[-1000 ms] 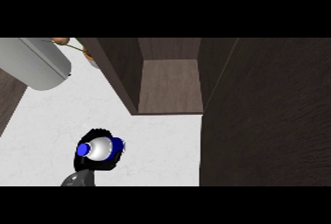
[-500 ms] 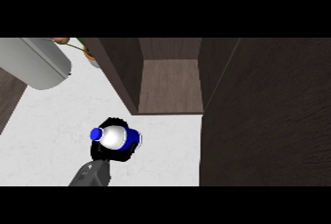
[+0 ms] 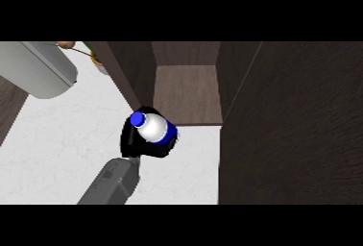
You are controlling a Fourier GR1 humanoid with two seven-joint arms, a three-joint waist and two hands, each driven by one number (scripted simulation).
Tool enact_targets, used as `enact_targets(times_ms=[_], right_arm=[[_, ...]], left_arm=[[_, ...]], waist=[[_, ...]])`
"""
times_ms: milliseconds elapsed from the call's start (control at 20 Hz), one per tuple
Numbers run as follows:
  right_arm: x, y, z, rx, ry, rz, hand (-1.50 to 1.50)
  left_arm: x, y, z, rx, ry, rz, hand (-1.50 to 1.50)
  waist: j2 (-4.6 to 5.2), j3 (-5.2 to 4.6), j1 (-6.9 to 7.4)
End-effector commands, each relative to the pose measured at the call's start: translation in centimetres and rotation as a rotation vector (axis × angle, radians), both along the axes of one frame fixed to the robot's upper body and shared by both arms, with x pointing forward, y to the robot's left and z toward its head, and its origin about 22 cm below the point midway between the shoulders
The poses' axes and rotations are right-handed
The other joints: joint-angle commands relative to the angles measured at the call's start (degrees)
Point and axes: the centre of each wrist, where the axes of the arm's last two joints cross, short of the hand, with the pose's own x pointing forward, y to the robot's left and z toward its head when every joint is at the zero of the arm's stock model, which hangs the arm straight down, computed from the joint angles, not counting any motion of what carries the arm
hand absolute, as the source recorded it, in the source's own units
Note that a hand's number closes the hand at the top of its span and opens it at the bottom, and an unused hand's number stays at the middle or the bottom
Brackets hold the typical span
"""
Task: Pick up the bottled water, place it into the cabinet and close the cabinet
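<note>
The dark brown wooden cabinet (image 3: 186, 93) stands open at twelve o'clock, its door (image 3: 291, 125) swung out and filling the three o'clock side. The white plastic water bottle with a blue cap and blue label (image 3: 152, 129) is outside it, just at the opening's lower left corner, cap tipped toward ten o'clock. The left hand (image 3: 144, 149) has its black fingers clamped round the bottle. Its grey forearm (image 3: 110, 185) rises from seven o'clock over the white marbled tabletop (image 3: 64, 139).

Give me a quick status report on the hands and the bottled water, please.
Left hand shut on bottled water, at the cabinet mouth. Right hand not in view. Cabinet open; nothing seen blocking its shelf.
</note>
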Motion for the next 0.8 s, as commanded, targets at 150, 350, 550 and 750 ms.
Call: enact_targets(times_ms=[150,350,550,750], right_arm=[[0.0,-0.7,2.1,0.022,-0.068,-0.019,-1.50],[0.8,-0.8,0.9,0.029,-0.049,-0.006,-1.50],[-0.4,-2.3,1.1,-0.001,-0.053,0.000,-1.50],[0.3,-1.3,1.2,0.005,-0.080,0.002,-1.50]], left_arm=[[2.1,-5.2,5.7,0.061,-0.009,0.002,1.50],[2.6,-7.5,6.8,0.171,-0.010,0.033,1.50],[6.3,-7.6,9.1,0.218,0.027,0.069,1.50],[8.5,-7.5,10.1,0.207,0.089,0.115,1.50]], waist=[[0.34,-0.04,-0.45],[0.49,-0.04,-0.65],[0.54,-0.03,-1.32],[0.94,-0.07,-2.12]])
